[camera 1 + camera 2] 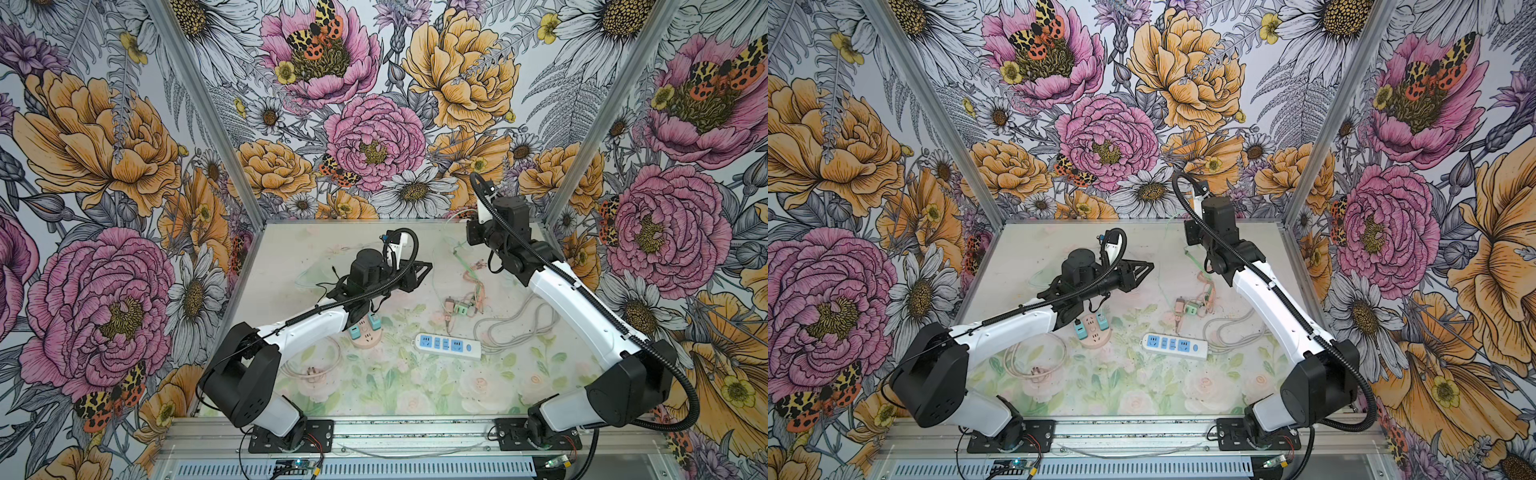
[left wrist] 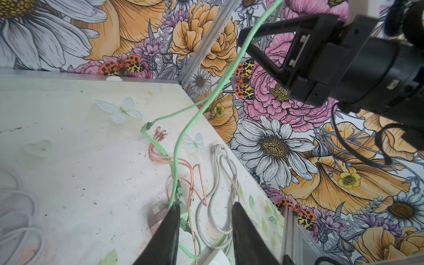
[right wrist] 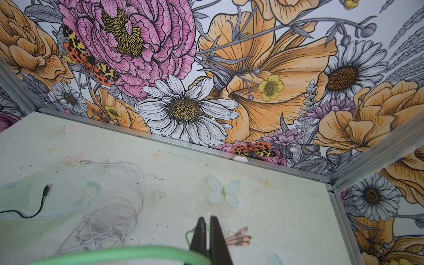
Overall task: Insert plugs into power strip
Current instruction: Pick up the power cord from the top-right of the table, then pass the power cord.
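With the right gripper (image 3: 207,221) pinching the green cable (image 3: 114,252) aloft and the left gripper (image 2: 206,204) hovering half-open and empty, any tug is risking dragging the green plug (image 1: 460,309), lying just far of the white power strip (image 1: 449,345), askew

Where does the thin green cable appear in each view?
Both top views: green cable, far on the table, right of centre.
Left wrist: picture's middle, rising to the right gripper that pinches it.
Right wrist: blurred along the picture's lower edge, meeting that gripper.
Shared landmark: pink-brown connector tips lying beside it.
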Available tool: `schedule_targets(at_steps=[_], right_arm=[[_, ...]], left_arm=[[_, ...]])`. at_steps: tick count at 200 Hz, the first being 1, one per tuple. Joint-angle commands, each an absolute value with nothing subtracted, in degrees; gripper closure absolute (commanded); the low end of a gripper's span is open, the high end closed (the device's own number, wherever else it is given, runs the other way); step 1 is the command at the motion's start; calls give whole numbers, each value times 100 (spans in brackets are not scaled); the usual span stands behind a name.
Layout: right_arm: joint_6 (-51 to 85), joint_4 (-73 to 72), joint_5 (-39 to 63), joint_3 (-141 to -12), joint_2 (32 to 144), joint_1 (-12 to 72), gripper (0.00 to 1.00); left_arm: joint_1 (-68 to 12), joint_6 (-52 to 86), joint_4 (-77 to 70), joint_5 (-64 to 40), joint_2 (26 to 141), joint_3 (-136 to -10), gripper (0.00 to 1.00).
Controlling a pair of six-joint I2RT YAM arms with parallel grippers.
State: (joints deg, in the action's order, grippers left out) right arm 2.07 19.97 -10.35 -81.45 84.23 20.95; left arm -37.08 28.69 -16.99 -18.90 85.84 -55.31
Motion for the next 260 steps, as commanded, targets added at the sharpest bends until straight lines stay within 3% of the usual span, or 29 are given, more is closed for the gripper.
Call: schedule_targets(at_steps=[1,45,111,260], right_arm=[[244,1907,-1072,-8034,8226,2117,100],[351,1908,-1047,-7763,7910,2114,100],[575,1907,-835,-7563,7630,2117,100],[989,1914,-321,-7262,7535,2114,100]], left_arm=[[-3468,2764,-958,-1330,8655,-5613,61],[-2849,3371,-1066,-1427,9621,-6008,62],[-3373,2919,-1112,-1874,11805,-7855,62],[-3885,3428,-4182,-2058,13506,-8742,59]])
